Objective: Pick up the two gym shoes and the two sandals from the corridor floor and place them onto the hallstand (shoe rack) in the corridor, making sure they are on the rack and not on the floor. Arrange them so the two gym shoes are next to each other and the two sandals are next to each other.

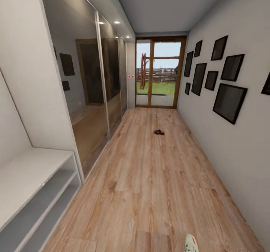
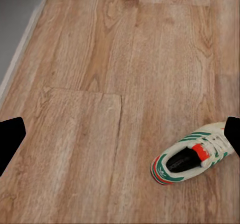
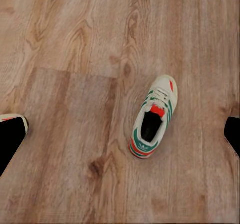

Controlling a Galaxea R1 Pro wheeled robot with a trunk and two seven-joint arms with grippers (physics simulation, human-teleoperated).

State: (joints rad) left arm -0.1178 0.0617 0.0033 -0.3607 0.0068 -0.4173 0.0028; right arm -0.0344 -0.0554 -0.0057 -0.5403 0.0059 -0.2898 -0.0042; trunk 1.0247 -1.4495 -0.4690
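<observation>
Both pincers hang released above the corridor floor [image 1: 157, 184], and we see each one's fingertips spread wide at the frame edges: the left pincer [image 2: 122, 136] with nothing between its fingers, the right pincer [image 3: 122, 134] likewise empty.

Under the right pincer, a gym shoe [image 3: 153, 116] lies on the planks almost midway between the fingertips, a little toward one of them. Its long axis runs roughly crosswise to the line joining the fingertips, slightly slanted, so we judge the fingers already stand on either flank of it. A sliver of a second shoe [image 3: 12, 118] peeks out beside one finger.

From the left pincer, a gym shoe [image 2: 192, 154] lies off toward one fingertip, its toe nearly under it, its axis slanted.

In the head view one sneaker [image 1: 191, 243] sits just ahead of us, a sandal [image 1: 159, 132] far down the corridor, and the hallstand [image 1: 33, 169] near our left side.

We judge the right arm better placed: a straight descent should straddle its shoe.
</observation>
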